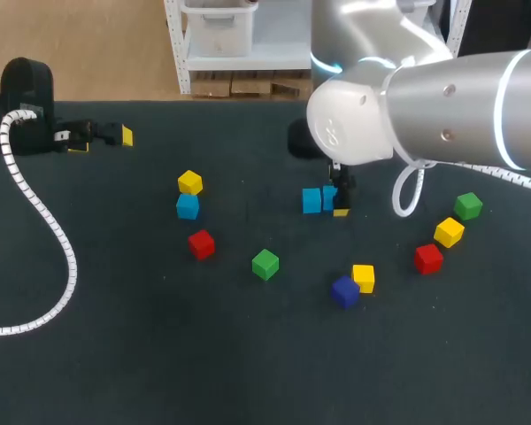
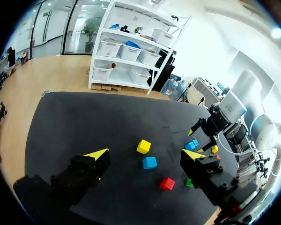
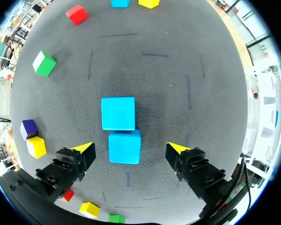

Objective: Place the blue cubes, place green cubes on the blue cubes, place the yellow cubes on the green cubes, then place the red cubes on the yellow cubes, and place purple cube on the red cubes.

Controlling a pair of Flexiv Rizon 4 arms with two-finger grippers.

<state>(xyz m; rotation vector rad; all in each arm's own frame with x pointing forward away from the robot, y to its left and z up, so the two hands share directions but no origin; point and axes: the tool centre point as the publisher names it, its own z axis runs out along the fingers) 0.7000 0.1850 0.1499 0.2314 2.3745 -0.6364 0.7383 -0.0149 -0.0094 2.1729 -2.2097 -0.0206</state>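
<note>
Two blue cubes [image 1: 311,200] [image 1: 328,197] sit side by side on the dark table, touching. In the right wrist view they are the farther cube [image 3: 118,113] and the nearer cube [image 3: 124,146]. My right gripper [image 3: 131,148] stands open over the nearer one, with a gap between each yellow tip and the cube. It hangs at the table's middle [image 1: 336,202]. My left gripper [image 1: 106,135] rests open at the far left, holding nothing [image 2: 146,153]. A third blue cube [image 1: 188,206] lies next to a yellow cube [image 1: 190,182].
Loose cubes lie around: red [image 1: 201,243], green [image 1: 265,264], purple [image 1: 343,291] touching yellow [image 1: 364,277], and at the right red [image 1: 428,258], yellow [image 1: 449,232], green [image 1: 467,205]. A white coiled cable [image 1: 53,239] trails over the left of the table.
</note>
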